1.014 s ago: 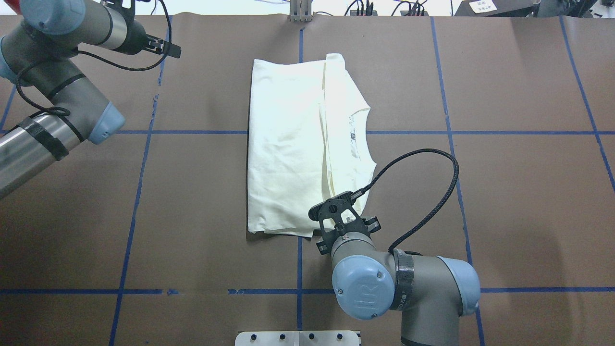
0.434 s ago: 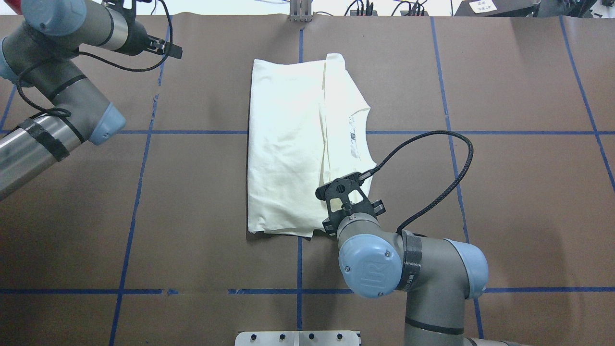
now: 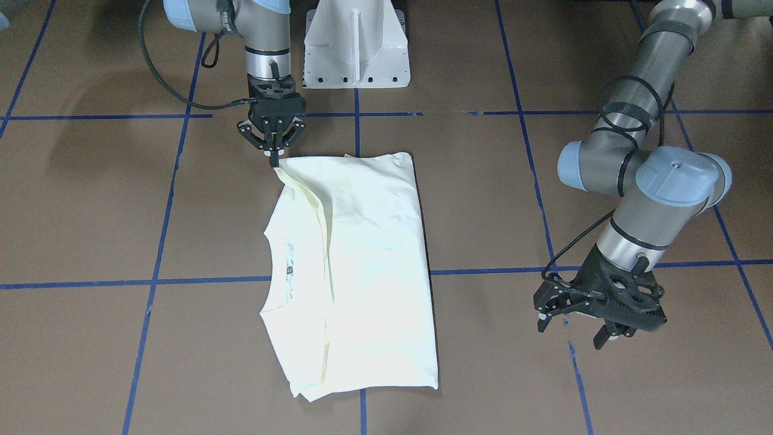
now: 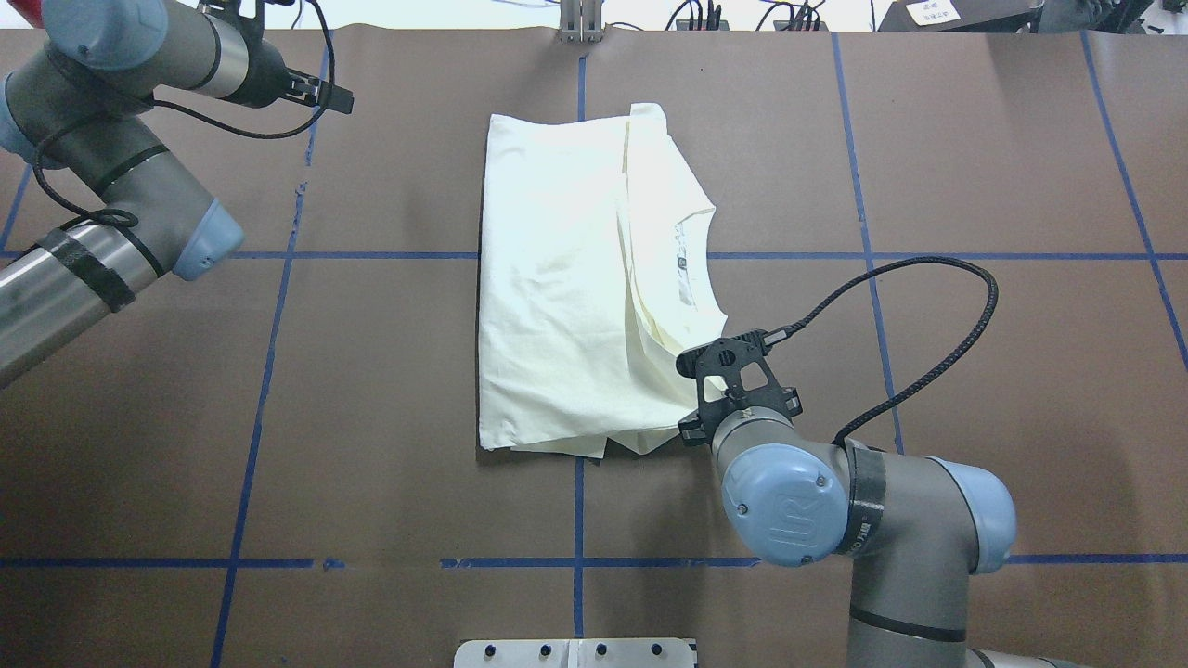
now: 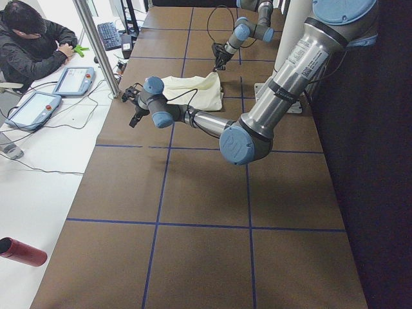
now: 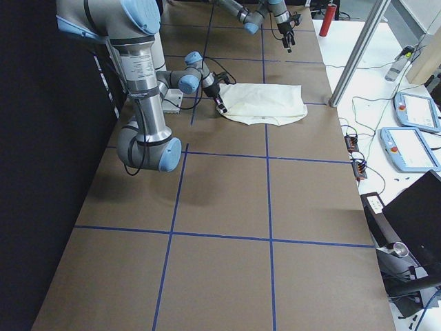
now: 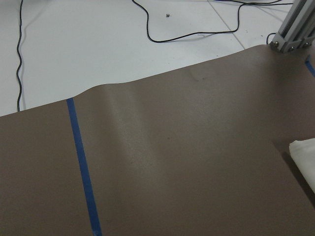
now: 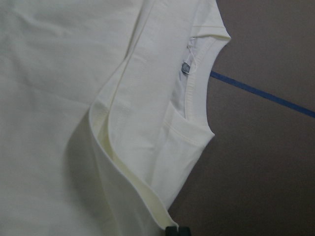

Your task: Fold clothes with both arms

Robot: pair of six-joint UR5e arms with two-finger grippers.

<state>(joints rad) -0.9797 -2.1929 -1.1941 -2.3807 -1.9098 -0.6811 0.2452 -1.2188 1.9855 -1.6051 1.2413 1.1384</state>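
Observation:
The cream shirt (image 3: 362, 260) (image 4: 557, 278) lies folded lengthwise in the middle of the brown table, plain side up, collar and label towards the right arm's side. My right gripper (image 3: 275, 158) is shut on the shirt's near corner. In the right wrist view its fingertips (image 8: 177, 231) pinch the raised hem of the shirt (image 8: 74, 73), which bows up a little. My left gripper (image 3: 570, 331) (image 4: 340, 96) hovers open over bare table at the far left, well away from the cloth. Only a corner of the shirt (image 7: 305, 152) shows in the left wrist view.
Blue tape lines (image 4: 269, 353) grid the brown table cover. The white pedestal base (image 3: 356, 42) stands at the robot's side of the table. A person (image 5: 32, 45) sits at a white desk with tablets (image 5: 74, 80) beyond the far edge. A metal post (image 5: 96, 45) stands there.
My right gripper has moved to the overhead view's right with the shirt's near corner in it, pulling that folded layer outward. The left arm has barely moved.

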